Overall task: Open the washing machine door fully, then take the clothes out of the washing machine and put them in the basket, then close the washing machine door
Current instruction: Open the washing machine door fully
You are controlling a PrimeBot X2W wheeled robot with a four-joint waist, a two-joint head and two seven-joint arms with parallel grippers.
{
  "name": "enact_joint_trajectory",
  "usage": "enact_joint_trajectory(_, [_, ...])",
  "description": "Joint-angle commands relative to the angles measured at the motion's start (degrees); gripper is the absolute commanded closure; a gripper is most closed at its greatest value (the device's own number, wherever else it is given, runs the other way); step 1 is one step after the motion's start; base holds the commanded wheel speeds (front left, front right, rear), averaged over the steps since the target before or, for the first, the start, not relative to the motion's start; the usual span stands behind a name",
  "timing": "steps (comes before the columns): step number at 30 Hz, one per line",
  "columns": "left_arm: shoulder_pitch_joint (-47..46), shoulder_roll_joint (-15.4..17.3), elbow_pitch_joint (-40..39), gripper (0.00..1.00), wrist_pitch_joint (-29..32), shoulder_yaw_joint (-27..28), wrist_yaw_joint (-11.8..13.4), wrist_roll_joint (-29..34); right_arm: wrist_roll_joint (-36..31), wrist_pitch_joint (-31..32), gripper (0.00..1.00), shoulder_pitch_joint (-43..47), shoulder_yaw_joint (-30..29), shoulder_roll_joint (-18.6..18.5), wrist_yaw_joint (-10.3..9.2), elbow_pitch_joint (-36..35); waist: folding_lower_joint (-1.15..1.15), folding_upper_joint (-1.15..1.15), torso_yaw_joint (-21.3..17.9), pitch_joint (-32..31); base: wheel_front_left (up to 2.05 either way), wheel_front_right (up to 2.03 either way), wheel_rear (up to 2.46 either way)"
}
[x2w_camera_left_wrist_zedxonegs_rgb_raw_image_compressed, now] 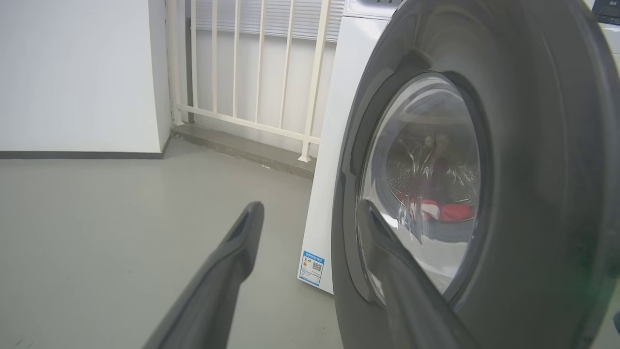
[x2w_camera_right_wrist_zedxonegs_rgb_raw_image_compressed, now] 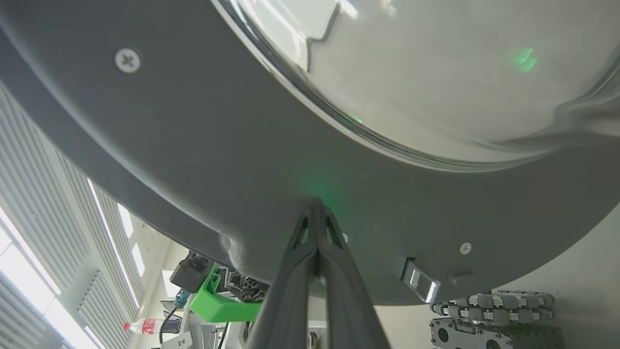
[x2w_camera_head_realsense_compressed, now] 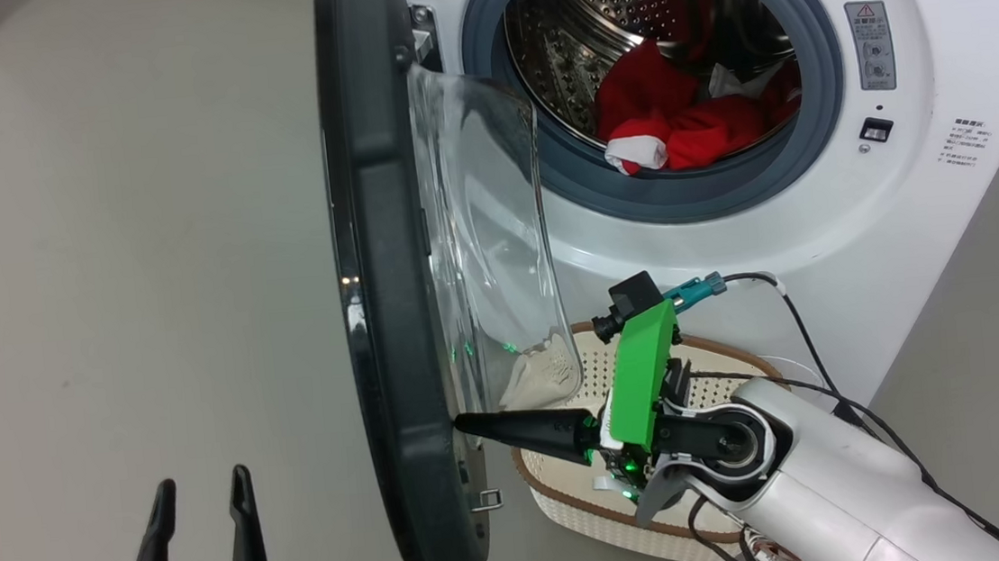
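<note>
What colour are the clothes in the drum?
The clothes are red with white trim; head view shows it best.

We saw long, dark, tapered fingers [x2w_camera_head_realsense_compressed: 531, 431] on our right hand [x2w_camera_head_realsense_compressed: 460, 423], a bright green bracket [x2w_camera_head_realsense_compressed: 644, 376] carrying a small black camera [x2w_camera_head_realsense_compressed: 632, 298], a teal plug [x2w_camera_head_realsense_compressed: 690, 293], thin black cables [x2w_camera_head_realsense_compressed: 807, 335] and a glossy, rounded pale-grey forearm [x2w_camera_head_realsense_compressed: 842, 476].

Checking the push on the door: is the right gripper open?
No, the right gripper has its fingers pressed together, tips against the washing machine door.
</note>
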Motion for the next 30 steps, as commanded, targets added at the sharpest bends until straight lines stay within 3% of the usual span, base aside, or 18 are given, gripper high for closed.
enact_joint_trajectory(1, [-0.5,0.7,-1.7,0.0,-0.3,2.0,0.4,-0.4,1.1,-0.4,1.0,-1.6,0.5,1.4,0.31,-1.4,0.0,0.0,0.0,0.0,0.0,0.0,0.0])
enact_joint_trajectory(13, [-0.6,0.7,-1.2,0.0,-0.3,2.1,0.9,-1.1,1.1,-5.4,1.0,-2.0,2.3,1.4,0.31,-0.3,0.0,0.0,-0.5,-0.5,0.0,0.0,0.0])
enact_joint_trajectory(14, [-0.7,0.7,-1.0,0.0,-0.3,2.1,0.9,-1.0,0.2,-6.1,0.62,-2.0,2.1,1.4,0.31,-0.3,0.0,0.0,-0.5,-0.5,0.0,0.0,0.0])
enact_joint_trajectory(15, [-0.7,0.7,-0.9,0.0,-0.3,2.0,0.8,-0.9,-1.0,-6.8,0.16,-2.0,2.0,1.4,0.31,-0.4,0.0,0.0,-0.6,-0.5,0.0,0.0,0.0])
enact_joint_trajectory(16, [-0.8,0.7,-0.8,0.0,-0.3,1.9,0.7,-0.7,-2.2,-7.2,0.0,-1.8,1.7,1.4,0.31,-0.6,0.0,0.0,-0.6,-0.5,0.0,0.0,0.0])
enact_joint_trajectory(24, [-1.2,0.7,-0.1,0.0,-0.3,1.8,0.2,-0.3,-11.9,-13.4,0.0,1.9,-1.4,-2.0,0.31,-4.1,0.0,0.0,-1.1,-0.8,0.0,0.0,0.0])
enact_joint_trajectory(30, [-1.2,0.7,0.8,0.0,-0.3,1.5,0.0,0.2,-24.8,-24.6,0.0,4.4,1.6,-6.6,0.31,-4.6,0.0,0.0,-1.7,-1.8,0.0,0.0,0.0])
